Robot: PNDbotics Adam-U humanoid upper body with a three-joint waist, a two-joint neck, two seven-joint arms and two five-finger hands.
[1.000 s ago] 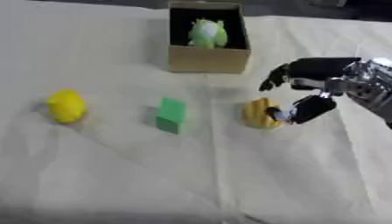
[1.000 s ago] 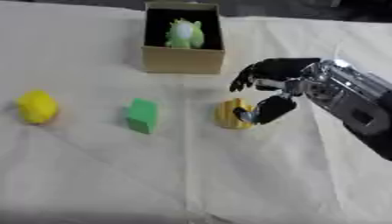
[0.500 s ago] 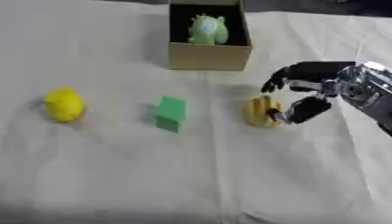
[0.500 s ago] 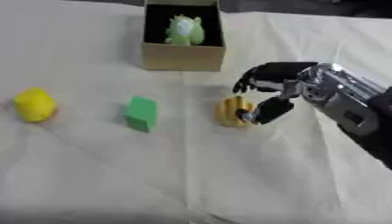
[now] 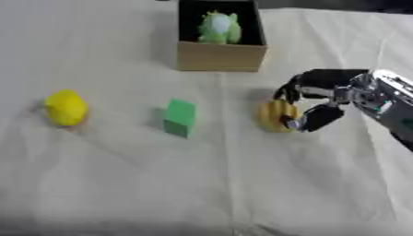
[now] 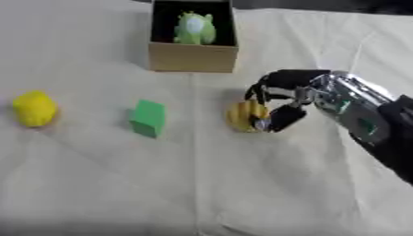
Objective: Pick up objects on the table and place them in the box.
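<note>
A small ribbed yellow-orange object [image 5: 273, 115] lies on the cloth right of centre. My right hand [image 5: 321, 99] comes in from the right, its fingers curved over the top of that object and its thumb at the object's right side. A green block [image 5: 179, 117] stands to the left of it, and a round yellow object [image 5: 65, 108] lies at the far left. The cardboard box [image 5: 219, 56] stands at the back with a pale green toy [image 5: 219, 27] inside. My left hand does not show.
A cream cloth [image 5: 202, 184] with creases covers the whole table. My right forearm [image 6: 379, 129] stretches toward the lower right edge.
My right hand has sunk lower and closed in around the yellow-orange object. The whole picture has shifted slightly.
</note>
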